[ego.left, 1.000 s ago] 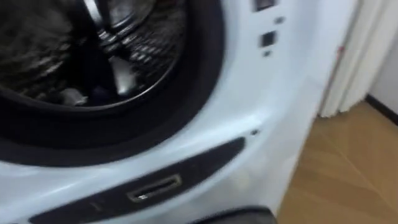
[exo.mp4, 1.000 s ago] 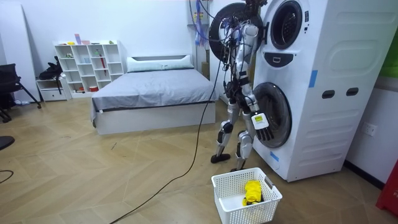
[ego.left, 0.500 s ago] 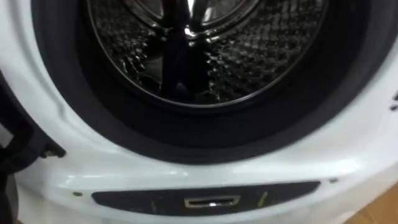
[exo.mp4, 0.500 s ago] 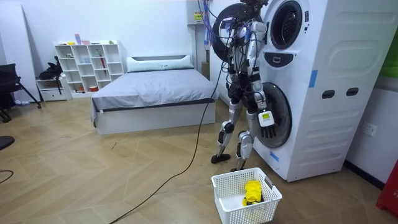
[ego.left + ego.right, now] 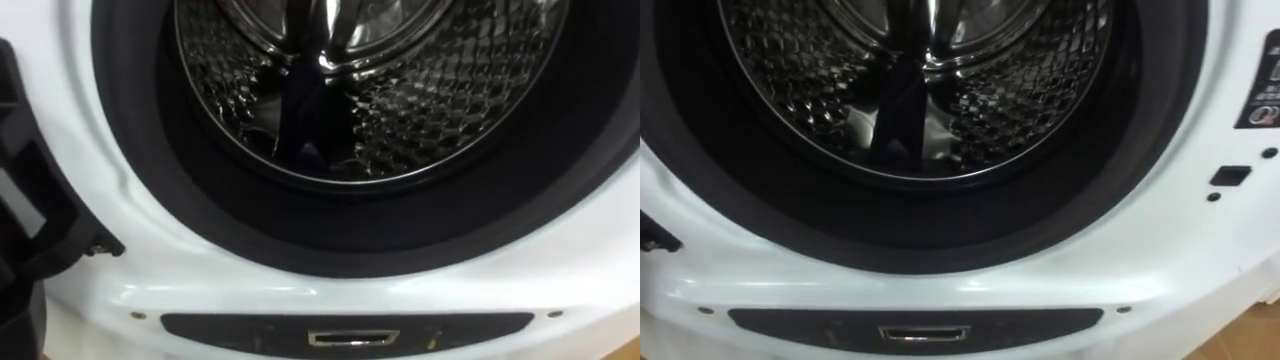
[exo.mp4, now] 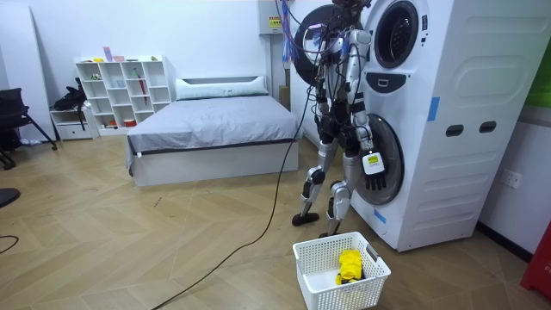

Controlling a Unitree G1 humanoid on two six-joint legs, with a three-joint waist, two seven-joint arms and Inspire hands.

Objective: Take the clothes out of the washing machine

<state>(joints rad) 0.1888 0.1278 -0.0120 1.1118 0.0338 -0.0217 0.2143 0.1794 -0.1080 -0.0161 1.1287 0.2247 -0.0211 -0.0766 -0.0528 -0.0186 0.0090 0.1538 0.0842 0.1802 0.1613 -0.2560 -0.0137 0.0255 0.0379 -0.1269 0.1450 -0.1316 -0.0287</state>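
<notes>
The right hand (image 6: pixel 372 165) is hanging low at the robot's side. Its fingers (image 6: pixel 377 181) are looking straight and loose, with nothing between them, as far as the room view is letting me tell. Just beside the fingers, the lower door (image 6: pixel 392 146) of the stacked washing machine (image 6: pixel 448 129) is facing them. Below the fingers and a little out into the room, the white basket (image 6: pixel 320 250) is sitting on the floor with a yellow piece (image 6: pixel 349 265) already in it.

The robot is standing close against the machine and looking into the upper drum (image 5: pixel 440 90). The drum's mouth, ringed by the dark door seal (image 5: pixel 150 170), is lying well above the fingers and ahead of them. Farthest from the fingers, what seems to be a dark garment (image 5: pixel 303 130) is lying on the drum's floor, a little left of the mouth's middle. Its long axis is running front to back. The broader end is pointing out toward the opening and the narrower end is pointing deep into the drum.

I am judging that the coming move is turning on height and depth. The hand is going to have to rise and reach forward, entering fingers first along that axis and meeting the near, broader end.
</notes>
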